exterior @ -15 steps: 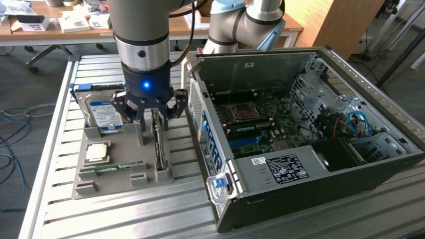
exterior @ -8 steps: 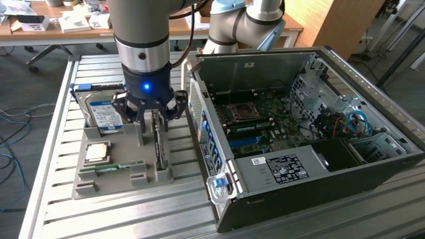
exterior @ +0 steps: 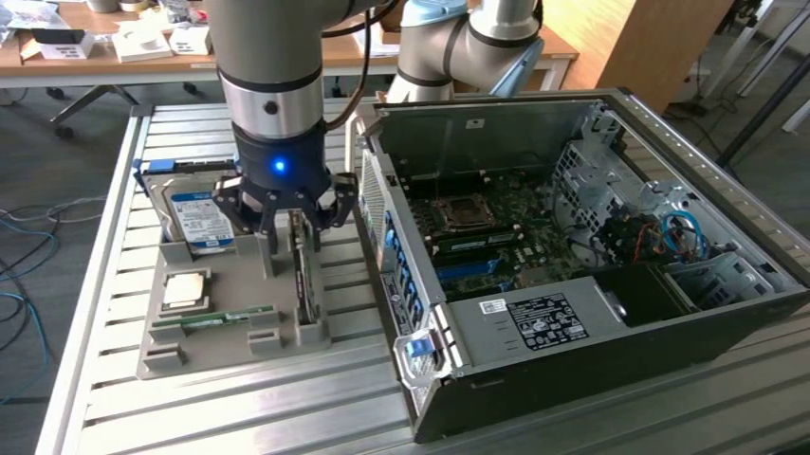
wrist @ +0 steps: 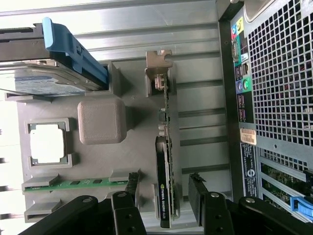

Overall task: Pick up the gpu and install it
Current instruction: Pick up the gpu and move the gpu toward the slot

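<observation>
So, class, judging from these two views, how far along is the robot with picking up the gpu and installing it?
Done: the gripper is open and lined up over the gpu, with a finger on each side of the card. In hand: nothing; the gpu stands on edge in the grey holder. Left: lifting it and seating it in the open computer case.
</observation>
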`<move>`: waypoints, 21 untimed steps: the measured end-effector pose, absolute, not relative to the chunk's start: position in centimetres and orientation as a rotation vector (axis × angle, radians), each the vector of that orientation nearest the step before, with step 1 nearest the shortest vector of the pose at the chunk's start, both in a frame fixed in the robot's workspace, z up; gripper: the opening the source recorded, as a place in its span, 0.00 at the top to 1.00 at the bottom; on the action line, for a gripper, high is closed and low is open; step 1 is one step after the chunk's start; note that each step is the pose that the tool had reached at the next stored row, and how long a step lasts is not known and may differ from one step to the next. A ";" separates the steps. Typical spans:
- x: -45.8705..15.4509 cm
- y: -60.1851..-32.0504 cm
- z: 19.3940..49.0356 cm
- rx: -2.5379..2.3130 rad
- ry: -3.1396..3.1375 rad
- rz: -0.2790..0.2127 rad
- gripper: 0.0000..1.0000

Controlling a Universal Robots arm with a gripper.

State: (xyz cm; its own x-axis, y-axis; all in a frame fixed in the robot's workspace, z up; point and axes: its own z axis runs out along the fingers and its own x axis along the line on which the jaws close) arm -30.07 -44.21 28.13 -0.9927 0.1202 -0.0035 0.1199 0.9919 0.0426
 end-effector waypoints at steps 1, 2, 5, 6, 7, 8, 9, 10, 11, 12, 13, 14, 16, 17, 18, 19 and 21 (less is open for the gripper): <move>-30.1 -44.2 28.1 0.189 3.129 0.066 0.47; -30.1 -44.2 28.1 0.189 3.129 0.066 0.47; -30.1 -44.2 28.0 0.189 3.129 0.066 0.47; -30.1 -44.2 28.0 0.189 3.129 0.066 0.47; -30.1 -44.2 27.9 0.189 3.129 0.066 0.47; -30.1 -44.2 27.9 0.189 3.129 0.066 0.47; -30.1 -44.2 27.9 0.189 3.129 0.066 0.47; -30.1 -44.2 27.9 0.189 3.129 0.066 0.47; -30.1 -44.2 27.9 0.189 3.129 0.066 0.47; -30.1 -44.2 27.8 0.189 3.129 0.066 0.47; -30.1 -44.2 27.8 0.189 3.129 0.066 0.47; -30.1 -44.2 27.8 0.189 3.129 0.066 0.47; -30.1 -44.2 27.8 0.189 3.129 0.066 0.47; -30.1 -44.2 27.8 0.189 3.129 0.066 0.47; -30.1 -44.2 27.8 0.189 3.129 0.066 0.47; -30.1 -44.2 27.8 0.189 3.129 0.066 0.47; -30.1 -44.2 27.7 0.189 3.129 0.067 0.47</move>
State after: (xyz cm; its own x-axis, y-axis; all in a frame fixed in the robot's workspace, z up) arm -30.06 -44.21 27.74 -0.9927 0.1202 -0.0037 0.1199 0.9919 0.0428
